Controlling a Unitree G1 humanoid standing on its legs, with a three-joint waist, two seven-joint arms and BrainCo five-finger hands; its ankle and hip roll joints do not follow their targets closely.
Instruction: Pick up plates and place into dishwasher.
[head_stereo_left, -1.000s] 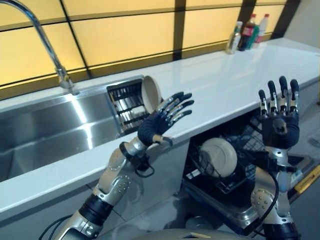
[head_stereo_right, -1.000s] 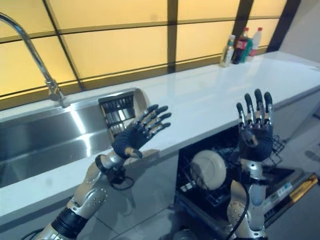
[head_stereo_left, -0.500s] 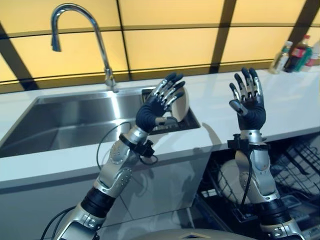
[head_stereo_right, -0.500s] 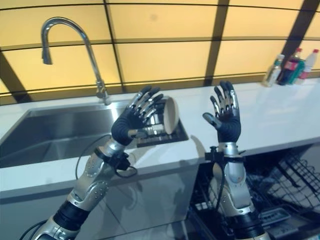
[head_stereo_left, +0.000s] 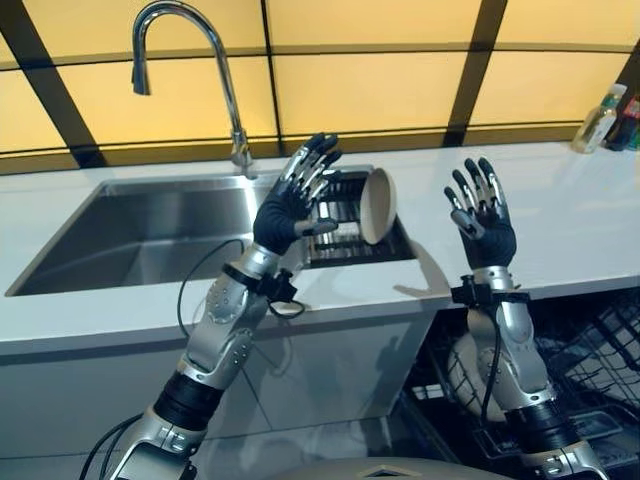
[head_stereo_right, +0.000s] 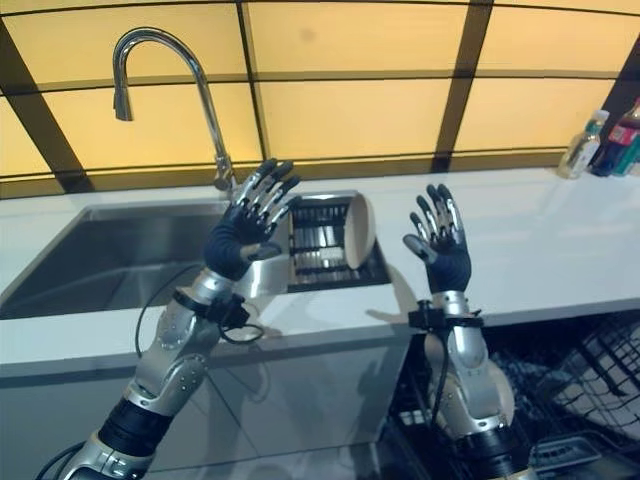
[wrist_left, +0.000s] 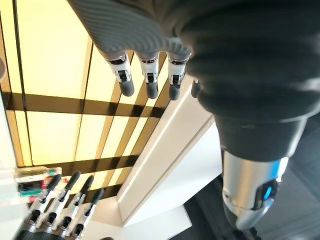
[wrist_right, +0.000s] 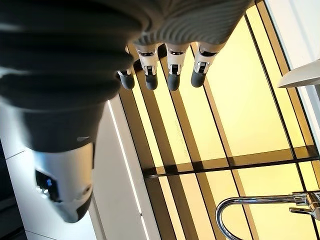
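Both hands raised, palms toward each other, fingers straight and spread, nothing held. Left hand (head_stereo_left: 287, 203) up above the sink's right end. Right hand (head_stereo_left: 484, 218) up above the white desk (head_stereo_left: 560, 215), well apart from the left.

Task's thing: one round cream-white ceramic plate (head_stereo_left: 377, 192) standing on edge in the dark slotted drying rack (head_stereo_left: 335, 215) set into the sink's right end. It sits between the two hands, just beyond and right of the left hand, further from the right hand. A second pale round plate (head_stereo_left: 465, 362) shows below the right arm, already standing in the dark wire basket of the open dishwasher (head_stereo_left: 600, 350) under the desk edge.

Count: two plates visible, one in the rack and one in the dishwasher; whether more lie in the rack behind the left hand cannot be told. One stainless steel sink basin (head_stereo_left: 150, 225), one curved chrome tap (head_stereo_left: 190, 60), a cluster of bottles (head_stereo_left: 612, 112) at the far end of the desk past the right hand, number unclear.

Handling, as a judgement: plate is likely stiff, smooth glazed, slippery, moderately heavy, and breakable if knocked against rack or desk edge. Best hold is probably on the exposed upper rim, thumb on one face, fingers on the other, lifting straight up out of the slot.
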